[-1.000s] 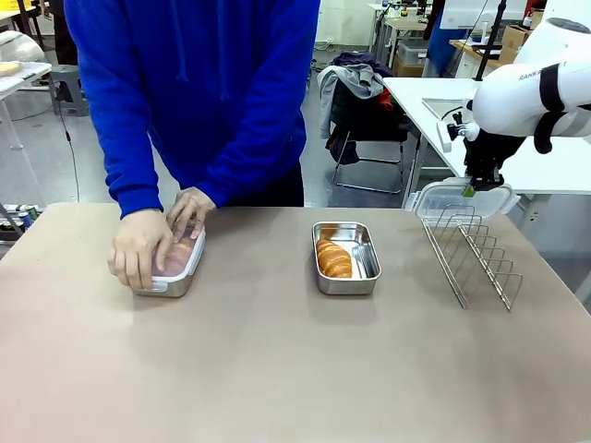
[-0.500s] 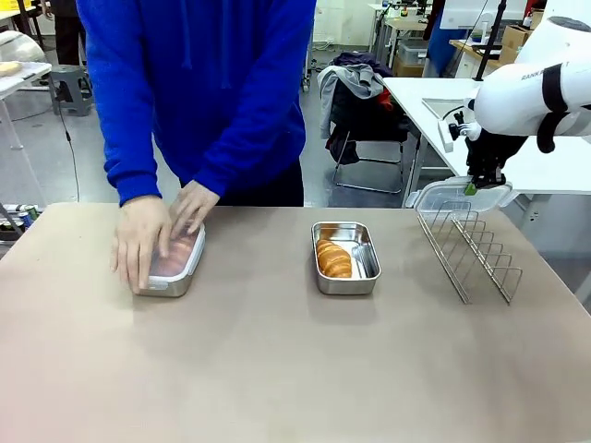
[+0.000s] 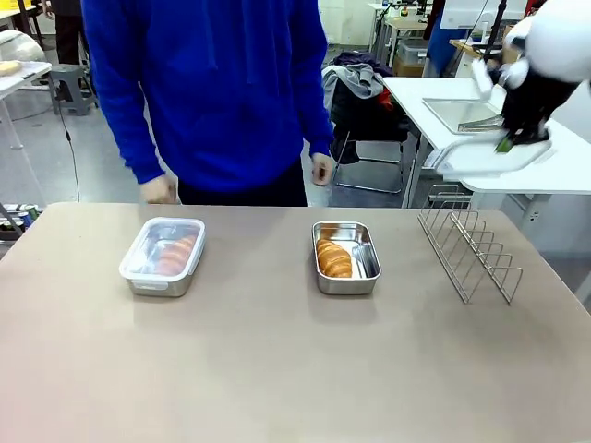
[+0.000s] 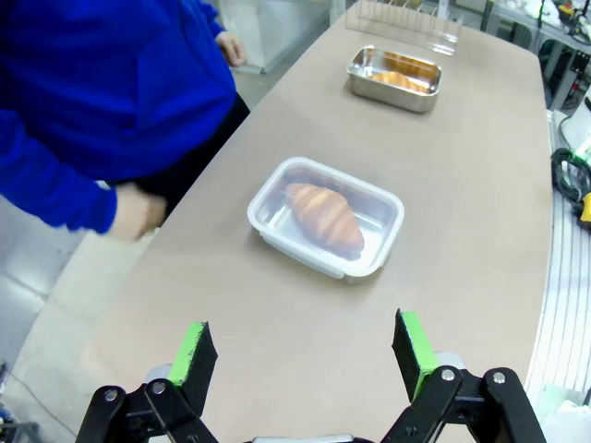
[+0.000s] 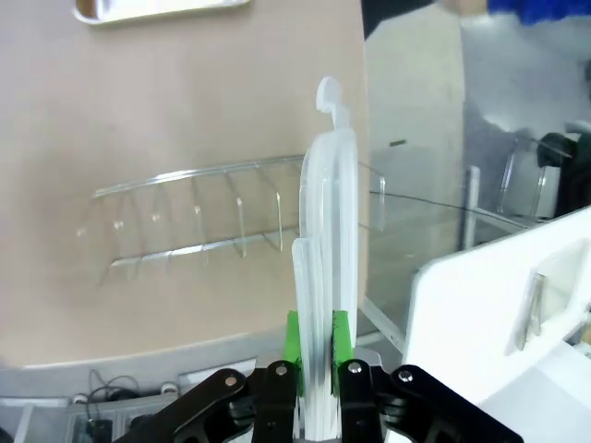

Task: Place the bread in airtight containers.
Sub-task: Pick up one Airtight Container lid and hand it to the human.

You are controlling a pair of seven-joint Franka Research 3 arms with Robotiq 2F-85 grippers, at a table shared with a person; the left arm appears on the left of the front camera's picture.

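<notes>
Two steel containers sat on the worktop: the lidded container [image 3: 162,256] at 9 o'clock held a croissant [image 4: 324,215] under its clear cover, and the open container [image 3: 346,257] near centre held the second croissant [image 3: 333,259]. The right tool [image 3: 507,140], raised at 2 o'clock above the wire rack [image 3: 469,251], pinched a clear plastic lid [image 5: 327,277] edge-on. The left tool [image 4: 305,355] hung spread wide over the worktop, holding nothing.

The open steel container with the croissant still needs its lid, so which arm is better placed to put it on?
The right. Its claw is already shut on the clear lid, raised above the wire rack, beside the open container. The left claw is open, holding nothing, facing the lidded container.
</notes>
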